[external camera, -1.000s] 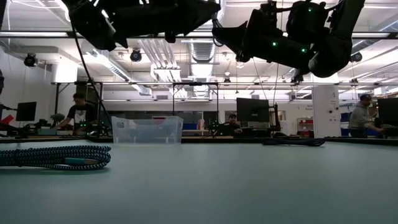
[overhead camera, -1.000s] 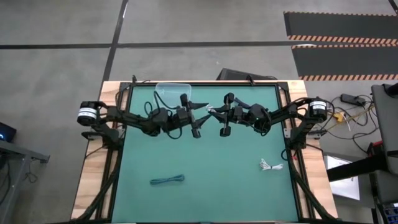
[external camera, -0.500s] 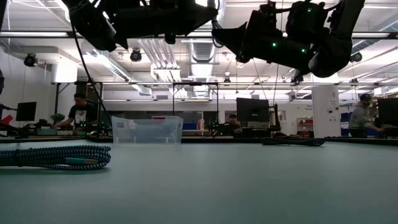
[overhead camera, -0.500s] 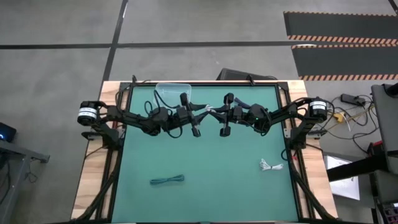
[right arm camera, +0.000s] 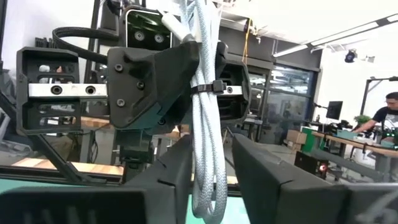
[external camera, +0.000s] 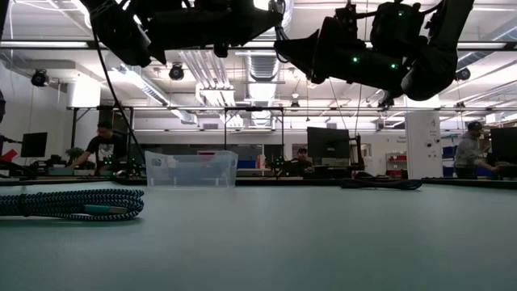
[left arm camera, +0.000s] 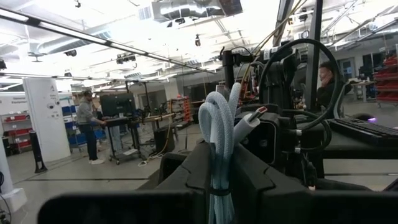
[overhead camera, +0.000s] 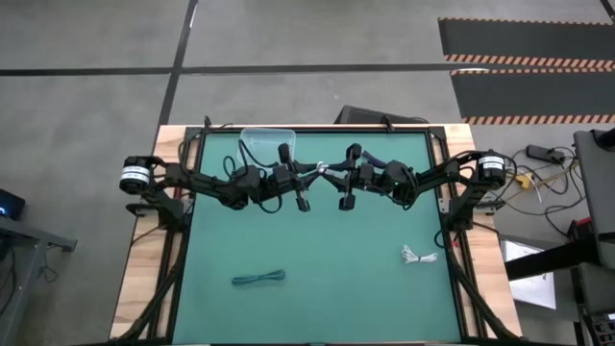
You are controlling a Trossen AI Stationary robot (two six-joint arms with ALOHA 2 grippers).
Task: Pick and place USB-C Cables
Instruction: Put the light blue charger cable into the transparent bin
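Note:
A white coiled cable [overhead camera: 327,170] hangs in the air over the far middle of the table, between my two grippers, which face each other. My left gripper [overhead camera: 318,170] comes from the table's left and is shut on it. My right gripper [overhead camera: 335,173] comes from the table's right and also has its fingers around it. A dark teal cable [overhead camera: 258,279] lies flat on the near left of the mat, and also shows in the low view [external camera: 73,204]. A second white cable [overhead camera: 418,255] lies at the right. I see a black cable on the far right of the mat, by my right arm. My left gripper pinches the white bundle's middle [left arm camera: 219,168] between its two fingers, by the black tie. The fingers are level, come from the table's left and lie across the bundle. The bundle is lifted clear, high above the table. My right gripper has the same bundle's other end [right arm camera: 208,180] between its two fingers. The fingers are level and come from the table's right, across the bundle. A narrow gap shows beside one finger [right arm camera: 249,168], and the bundle is clear of the table.
A clear plastic bin [overhead camera: 267,142] stands at the far left of the green mat, just behind my left arm; it also shows in the low view [external camera: 191,168]. The wooden table border and the arm bases flank the mat. People work at desks in the room beyond.
My left gripper, open a second ago around the white cable, has shut on it. My right gripper and the cable have kept their place high over the far middle of the table.

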